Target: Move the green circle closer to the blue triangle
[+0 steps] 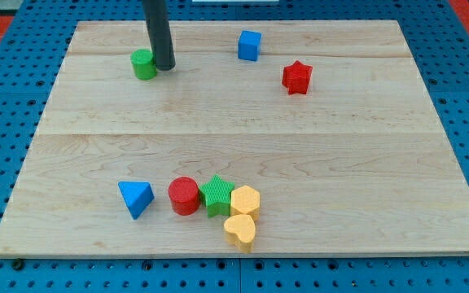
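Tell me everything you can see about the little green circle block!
The green circle is a small, short round block, bright green all over, with a flat top and what look like fine ridges down its side. It stands upright on the pale wooden board, near the view's top left. My tip is right beside it on the view's right, touching it or nearly so. No other block touches it. The blue triangle lies far off, toward the view's bottom.

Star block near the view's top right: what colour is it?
Red: the star block shows clearly in the camera view, the only view.
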You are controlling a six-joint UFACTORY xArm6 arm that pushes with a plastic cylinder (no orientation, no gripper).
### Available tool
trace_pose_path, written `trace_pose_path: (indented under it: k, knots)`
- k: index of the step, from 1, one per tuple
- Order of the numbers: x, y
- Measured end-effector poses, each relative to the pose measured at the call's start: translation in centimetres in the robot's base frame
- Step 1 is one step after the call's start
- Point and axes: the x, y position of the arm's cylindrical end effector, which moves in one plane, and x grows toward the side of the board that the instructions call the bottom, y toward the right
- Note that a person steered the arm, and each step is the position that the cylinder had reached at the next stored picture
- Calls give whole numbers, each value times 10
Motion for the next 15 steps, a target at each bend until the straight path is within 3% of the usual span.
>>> trace_pose_path:
  k: [4, 6, 8, 13, 15]
  knots:
    - [-56, -5]
    - [4, -62]
    - [-11, -94]
    - [111, -134]
    - [120, -179]
